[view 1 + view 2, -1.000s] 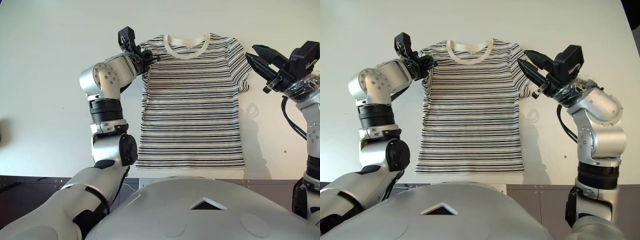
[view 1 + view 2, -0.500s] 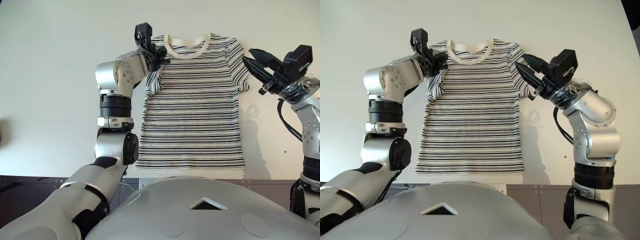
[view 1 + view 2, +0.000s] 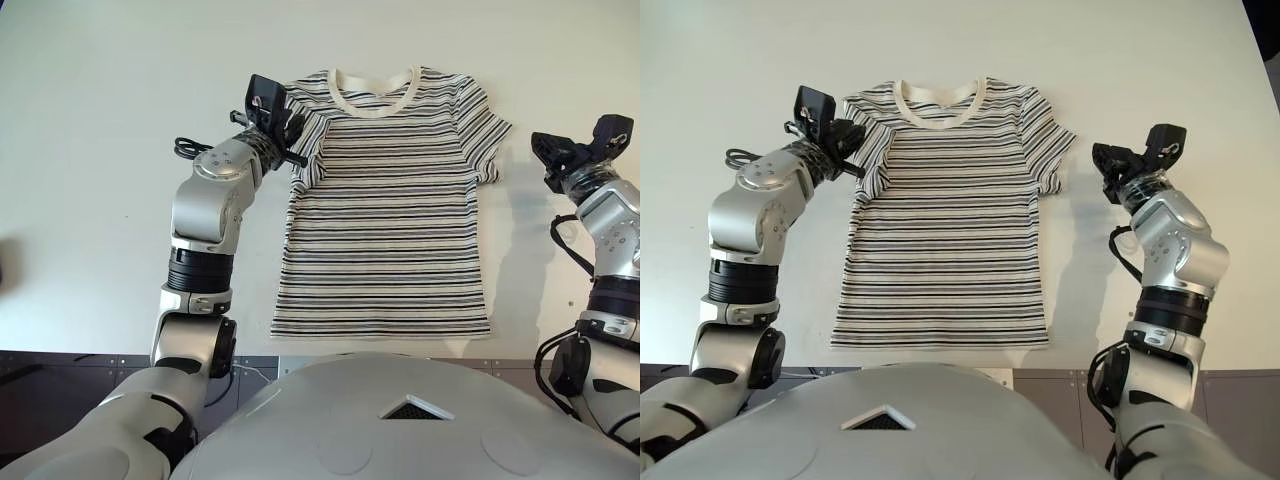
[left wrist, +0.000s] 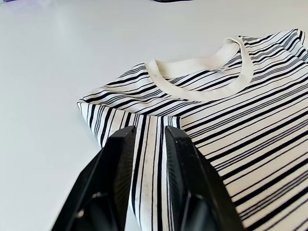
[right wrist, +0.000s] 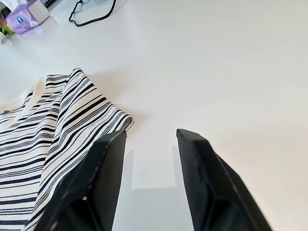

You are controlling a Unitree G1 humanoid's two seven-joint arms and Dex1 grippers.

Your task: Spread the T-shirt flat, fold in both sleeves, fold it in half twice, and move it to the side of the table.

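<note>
The striped T-shirt [image 3: 385, 210] lies flat on the white table [image 3: 90, 200], collar at the far end. Its left sleeve [image 3: 308, 152] is folded in over the chest. My left gripper [image 3: 290, 140] hovers at that fold; in the left wrist view its fingers [image 4: 120, 159] stand a narrow gap apart, with striped cloth lying beneath them. The right sleeve [image 3: 488, 132] is spread out. My right gripper [image 3: 545, 152] is open over bare table to the right of that sleeve, and the sleeve's tip [image 5: 82, 110] lies beside one finger.
A black cable [image 5: 91, 13] and a small purple box [image 5: 23, 17] sit at the far end of the table. Bare table lies on both sides of the shirt. The table's front edge [image 3: 60, 350] runs just below the hem.
My left gripper carried the left sleeve inward over the chest, then drew back left, leaving it folded. My right gripper pulled away to the right from the right sleeve.
</note>
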